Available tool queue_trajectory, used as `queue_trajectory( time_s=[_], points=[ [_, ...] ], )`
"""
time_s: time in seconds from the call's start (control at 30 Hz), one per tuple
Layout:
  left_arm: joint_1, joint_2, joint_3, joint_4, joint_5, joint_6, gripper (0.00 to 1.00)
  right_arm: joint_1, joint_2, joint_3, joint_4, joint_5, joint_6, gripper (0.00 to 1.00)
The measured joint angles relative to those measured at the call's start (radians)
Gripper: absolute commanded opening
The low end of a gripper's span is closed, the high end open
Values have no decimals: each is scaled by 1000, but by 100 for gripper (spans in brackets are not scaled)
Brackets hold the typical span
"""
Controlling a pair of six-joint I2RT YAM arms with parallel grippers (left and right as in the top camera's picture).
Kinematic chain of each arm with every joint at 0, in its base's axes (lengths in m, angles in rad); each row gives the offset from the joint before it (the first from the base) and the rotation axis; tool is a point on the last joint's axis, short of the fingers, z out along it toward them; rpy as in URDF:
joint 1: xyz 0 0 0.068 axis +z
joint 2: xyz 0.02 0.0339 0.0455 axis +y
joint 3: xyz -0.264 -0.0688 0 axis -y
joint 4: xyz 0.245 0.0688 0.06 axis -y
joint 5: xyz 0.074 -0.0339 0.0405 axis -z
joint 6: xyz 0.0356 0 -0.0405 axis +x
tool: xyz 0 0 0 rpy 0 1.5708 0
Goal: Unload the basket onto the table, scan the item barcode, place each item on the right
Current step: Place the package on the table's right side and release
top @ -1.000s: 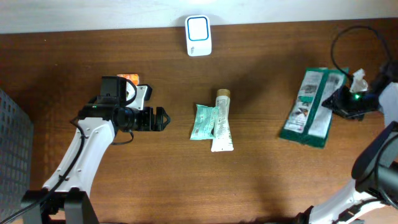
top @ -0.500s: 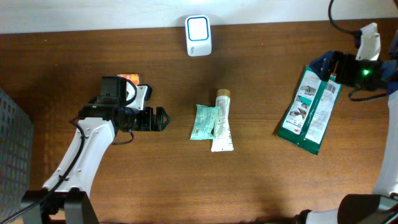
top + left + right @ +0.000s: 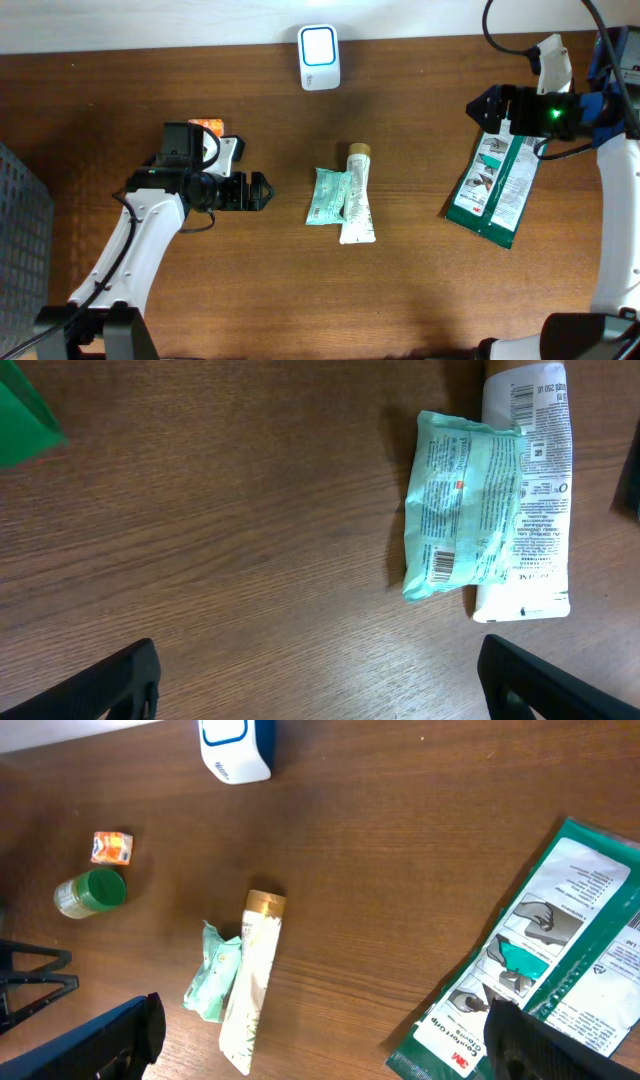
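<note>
Nearest the arm bases, at the left edge of the counter (image 3: pixel 420 300), I note a grey mesh basket (image 3: pixel 18 230). One step farther, the left pincer (image 3: pixel 262 191) sits level with the middle row of goods; its jaws are spread wide and grip nothing; it points toward a mint-green pouch (image 3: pixel 327 196), well apart from it.

The pouch lies flat with a printed barcode (image 3: pixel 440 563) facing up; its right edge overlaps a white tube (image 3: pixel 357 195) with a gold cap, which lies alongside it.

On the right of the same row, the green package (image 3: pixel 495 185) lies flat on the counter, tilted, printed face up; nothing grips it.

Beyond the package's far end, the right pincer (image 3: pixel 478 107) hangs with its jaws fully apart and empty; it does not touch the package.

Behind the left arm, the right wrist view shows a small jar (image 3: pixel 90 892) with a green lid; just past it lies an orange packet (image 3: pixel 112 847).

Farthest out, at the back edge of the counter, the white scanner (image 3: pixel 319 57) stands, well apart from the green package.
</note>
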Motion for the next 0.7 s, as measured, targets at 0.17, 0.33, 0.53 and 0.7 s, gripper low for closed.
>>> queue_trajectory(
  time_s=[0.17,0.33,0.53,0.7],
  points=[
    [0,0,0,0,0,0,99,0,0,0,-1,5,0,99],
    [0,0,0,0,0,0,99,0,0,0,-1,8,-1,99],
    [0,0,0,0,0,0,99,0,0,0,-5,8,-1,99],
    [0,0,0,0,0,0,99,0,0,0,-5,8,-2,99]
  ],
)
